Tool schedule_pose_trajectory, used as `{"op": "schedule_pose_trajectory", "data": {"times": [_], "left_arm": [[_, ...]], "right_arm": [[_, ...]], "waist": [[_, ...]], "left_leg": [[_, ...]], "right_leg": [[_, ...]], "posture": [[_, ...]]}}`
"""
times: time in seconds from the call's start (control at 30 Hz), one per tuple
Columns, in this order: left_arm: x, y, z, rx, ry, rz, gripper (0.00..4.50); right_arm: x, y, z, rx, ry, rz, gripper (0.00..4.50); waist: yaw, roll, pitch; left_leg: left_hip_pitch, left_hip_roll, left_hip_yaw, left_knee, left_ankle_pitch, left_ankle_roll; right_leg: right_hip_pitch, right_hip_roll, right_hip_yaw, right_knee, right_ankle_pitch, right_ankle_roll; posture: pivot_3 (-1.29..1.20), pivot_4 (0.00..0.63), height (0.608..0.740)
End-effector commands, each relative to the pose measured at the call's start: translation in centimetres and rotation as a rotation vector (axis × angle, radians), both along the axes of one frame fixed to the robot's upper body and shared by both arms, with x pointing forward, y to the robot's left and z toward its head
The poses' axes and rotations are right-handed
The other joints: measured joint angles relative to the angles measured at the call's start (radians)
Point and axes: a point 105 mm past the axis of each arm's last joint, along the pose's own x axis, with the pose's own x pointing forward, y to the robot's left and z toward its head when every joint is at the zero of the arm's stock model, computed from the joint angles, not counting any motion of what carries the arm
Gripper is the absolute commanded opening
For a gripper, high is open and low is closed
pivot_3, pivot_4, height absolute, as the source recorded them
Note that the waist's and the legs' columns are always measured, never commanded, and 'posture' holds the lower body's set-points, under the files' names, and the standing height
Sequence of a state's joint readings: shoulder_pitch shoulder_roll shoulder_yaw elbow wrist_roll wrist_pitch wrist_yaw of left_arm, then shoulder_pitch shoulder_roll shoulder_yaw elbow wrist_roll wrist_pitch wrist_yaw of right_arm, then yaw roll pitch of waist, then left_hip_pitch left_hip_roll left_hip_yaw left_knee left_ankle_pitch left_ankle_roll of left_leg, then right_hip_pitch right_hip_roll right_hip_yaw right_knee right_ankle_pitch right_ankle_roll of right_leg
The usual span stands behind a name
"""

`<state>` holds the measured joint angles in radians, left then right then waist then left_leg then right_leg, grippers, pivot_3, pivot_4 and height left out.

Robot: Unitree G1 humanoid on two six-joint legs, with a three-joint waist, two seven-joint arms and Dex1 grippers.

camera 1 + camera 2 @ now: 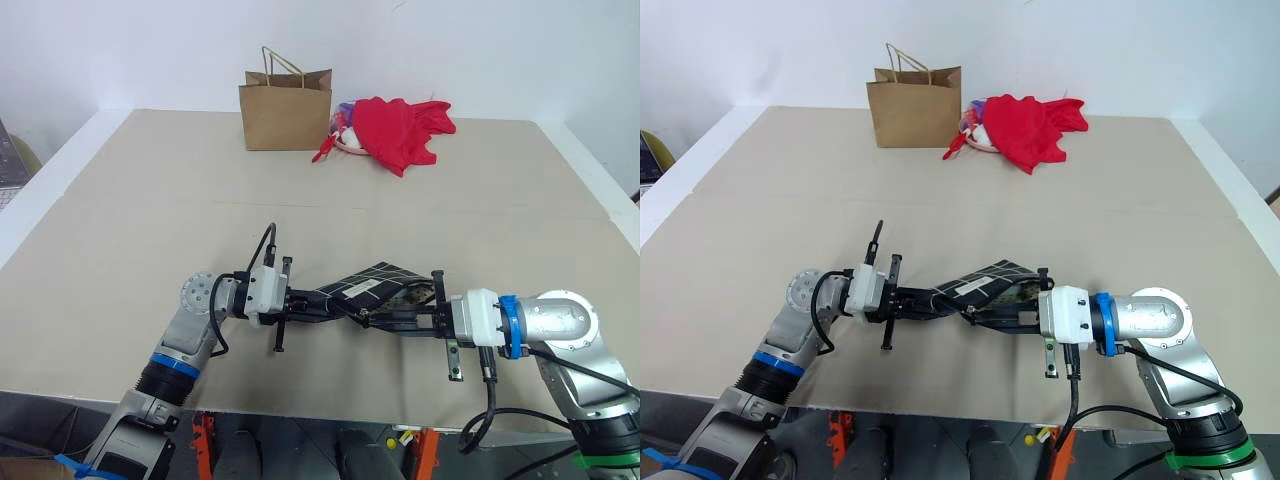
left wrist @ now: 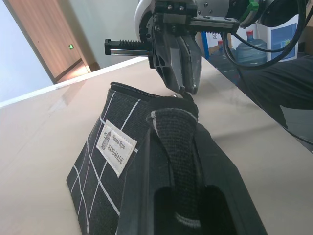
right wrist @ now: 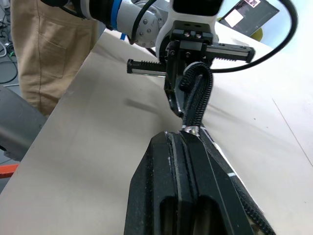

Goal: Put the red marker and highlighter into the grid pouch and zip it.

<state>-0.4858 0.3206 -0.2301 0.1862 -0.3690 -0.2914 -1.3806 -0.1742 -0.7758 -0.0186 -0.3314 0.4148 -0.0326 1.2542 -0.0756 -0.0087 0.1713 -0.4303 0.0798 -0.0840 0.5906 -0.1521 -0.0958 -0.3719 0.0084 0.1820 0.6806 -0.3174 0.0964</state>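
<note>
Bright, even overhead light, soft shadows on table (image 1: pixel 120 200); wrist views' near foreground slightly blurred.

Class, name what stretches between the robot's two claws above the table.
The grid pouch, seen in the left eye view, spans from the left claw to the right claw.

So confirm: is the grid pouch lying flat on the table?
No, the grid pouch hangs lifted between the left gripper and right gripper.

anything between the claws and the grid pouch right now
Nothing visible. The left claw is shut on one end of the grid pouch, holding its fabric loop, and the right claw is shut at the zipper end. The pouch hangs between them above the table.
</note>
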Motion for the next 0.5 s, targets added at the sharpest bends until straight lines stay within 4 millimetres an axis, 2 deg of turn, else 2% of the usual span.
{"op": "schedule_pose_trajectory", "data": {"times": [0.03,0.17,0.27,0.43,0.5], "left_arm": [[0.1,0.1,1.1,-0.009,-0.084,-0.005,0.0],[0.0,0.0,1.1,-0.005,-0.099,-0.021,0.0],[0.0,0.1,1.1,0.001,-0.102,-0.028,0.0],[0.1,0.6,0.9,0.019,-0.098,-0.038,0.0],[0.1,0.7,0.8,0.022,-0.094,-0.036,0.0]], "right_arm": [[0.1,-1.7,1.5,0.001,-0.041,-0.066,0.05],[0.7,-4.8,1.8,-0.027,-0.027,-0.171,0.05],[0.7,-6.4,1.8,-0.048,-0.018,-0.222,0.05],[0.7,-10.1,0.9,-0.134,-0.001,-0.337,0.05],[0.7,-10.8,0.5,-0.177,-0.002,-0.353,0.05]], "waist": [[0.0,0.0,0.0],[0.001,0.0,0.0],[0.001,0.0,0.0],[0.001,0.0,0.0],[0.001,0.0,0.0]], "left_leg": [[0.0,0.0,0.0,0.0,0.0,0.0],[0.0,0.0,0.0,0.0,0.0,0.0],[0.0,0.0,0.0,0.0,0.0,0.0],[0.0,0.0,0.0,0.0,0.0,0.0],[0.0,0.0,0.0,0.0,0.0,0.0]], "right_leg": [[0.0,0.0,0.0,0.0,0.0,0.0],[0.0,0.0,0.0,0.0,0.0,0.0],[0.0,0.0,0.0,0.0,0.0,0.0],[0.0,0.0,0.0,0.0,0.0,0.0],[0.0,0.0,0.0,0.0,0.0,0.0]], "posture": [[0.0,0.15,0.74],[0.0,0.15,0.74],[0.0,0.15,0.74],[0.0,0.15,0.74],[0.0,0.15,0.74]]}}
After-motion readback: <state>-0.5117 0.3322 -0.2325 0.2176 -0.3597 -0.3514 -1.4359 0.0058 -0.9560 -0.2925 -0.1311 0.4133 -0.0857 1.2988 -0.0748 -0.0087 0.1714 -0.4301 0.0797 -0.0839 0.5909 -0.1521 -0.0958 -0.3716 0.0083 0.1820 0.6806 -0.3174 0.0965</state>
